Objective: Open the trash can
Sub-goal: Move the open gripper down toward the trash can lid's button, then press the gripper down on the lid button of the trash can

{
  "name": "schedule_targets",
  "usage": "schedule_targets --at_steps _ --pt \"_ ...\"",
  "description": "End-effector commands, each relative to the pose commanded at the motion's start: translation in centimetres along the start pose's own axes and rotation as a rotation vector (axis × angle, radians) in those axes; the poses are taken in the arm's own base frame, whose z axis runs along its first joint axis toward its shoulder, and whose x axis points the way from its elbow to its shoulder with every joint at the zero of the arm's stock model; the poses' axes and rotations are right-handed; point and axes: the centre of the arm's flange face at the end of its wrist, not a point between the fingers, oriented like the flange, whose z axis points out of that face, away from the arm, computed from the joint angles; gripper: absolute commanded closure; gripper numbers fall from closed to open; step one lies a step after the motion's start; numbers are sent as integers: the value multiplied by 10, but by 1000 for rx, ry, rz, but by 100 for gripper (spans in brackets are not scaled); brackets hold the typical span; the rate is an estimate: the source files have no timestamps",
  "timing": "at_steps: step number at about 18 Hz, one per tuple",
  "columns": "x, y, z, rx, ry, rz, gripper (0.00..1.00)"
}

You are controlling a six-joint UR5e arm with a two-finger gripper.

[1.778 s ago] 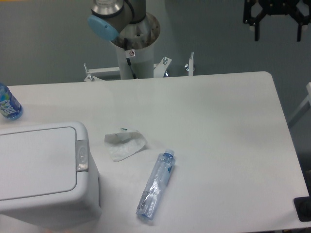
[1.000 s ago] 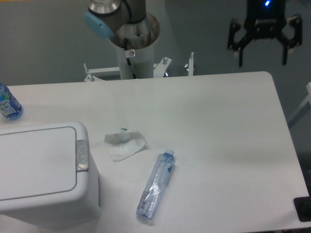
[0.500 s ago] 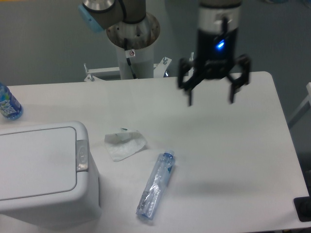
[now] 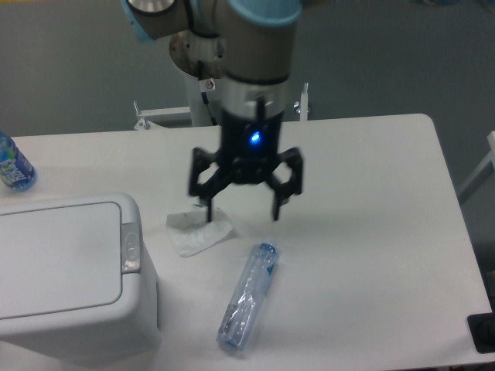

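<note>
The trash can (image 4: 66, 270) is a large white boxy bin at the lower left, its flat lid shut, with a small grey latch (image 4: 131, 247) on its right edge. My gripper (image 4: 242, 212) hangs open and empty above the table, to the right of the bin and well apart from the latch. One fingertip (image 4: 207, 216) is over the crumpled white paper.
A crumpled white paper (image 4: 198, 233) lies right of the bin. A crushed clear plastic bottle (image 4: 247, 297) lies below the gripper. A blue-labelled bottle (image 4: 12, 165) stands at the left edge. The robot base (image 4: 213, 69) is at the back.
The gripper has swept from the upper right down and left across the table, and is now over the paper near the bin. Its fingers stay open. Nothing else moved.
</note>
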Motion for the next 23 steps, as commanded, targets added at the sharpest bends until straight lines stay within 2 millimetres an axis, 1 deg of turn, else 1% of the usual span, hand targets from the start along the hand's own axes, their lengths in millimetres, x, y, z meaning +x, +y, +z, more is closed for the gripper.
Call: schedule_targets --at_steps 4,7,11,15,17,23 --pt "21 -2 9 0 17 -2 0" --pt "28 0 17 -11 25 4 0" --pt "34 3 21 -20 29 13 0" --pt "35 5 27 -30 32 12 0" --pt "41 7 36 -44 37 18 0" --pt "44 7 38 -45 39 25 0"
